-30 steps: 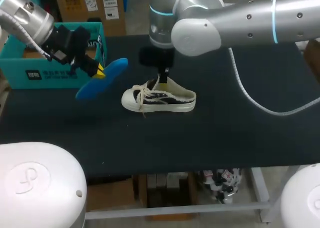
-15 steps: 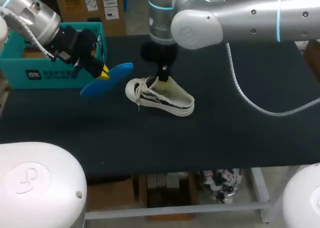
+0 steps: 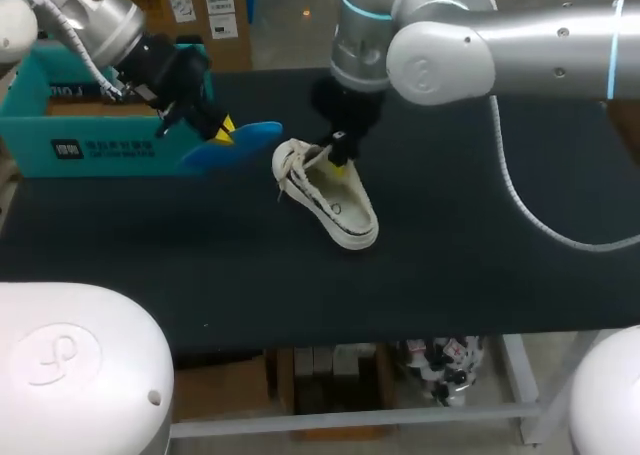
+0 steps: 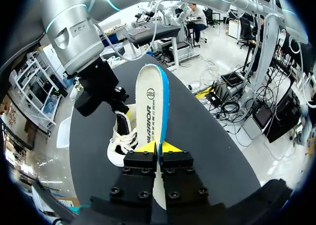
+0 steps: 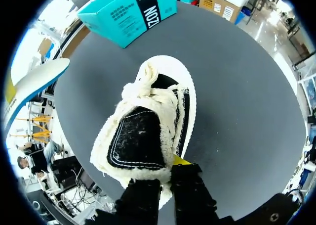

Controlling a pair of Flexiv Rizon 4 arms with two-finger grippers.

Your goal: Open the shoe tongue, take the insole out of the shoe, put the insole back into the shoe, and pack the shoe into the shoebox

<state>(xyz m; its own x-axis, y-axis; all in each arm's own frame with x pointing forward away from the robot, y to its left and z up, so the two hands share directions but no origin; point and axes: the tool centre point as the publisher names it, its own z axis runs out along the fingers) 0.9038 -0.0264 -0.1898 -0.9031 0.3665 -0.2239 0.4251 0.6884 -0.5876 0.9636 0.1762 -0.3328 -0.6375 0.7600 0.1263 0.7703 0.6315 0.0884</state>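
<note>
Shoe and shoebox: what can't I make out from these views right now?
- Inside of the shoe: right wrist view, the tongue covers the opening; head view, it can be seen.
- Inside of the shoebox: head view, the left arm covers much of it and the frame edge cuts it; right wrist view shows only outer walls.
- Right end effector grip: right wrist view, one yellow tip is buried in the shoe's fleecy lining.

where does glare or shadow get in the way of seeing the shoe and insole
Head view: bright glare on the shell of the right arm; shoe and insole evenly lit on the dark table. Left wrist view: highlights on that arm too, insole bright but not washed out. Right wrist view: shoe evenly lit, no glare.
</note>
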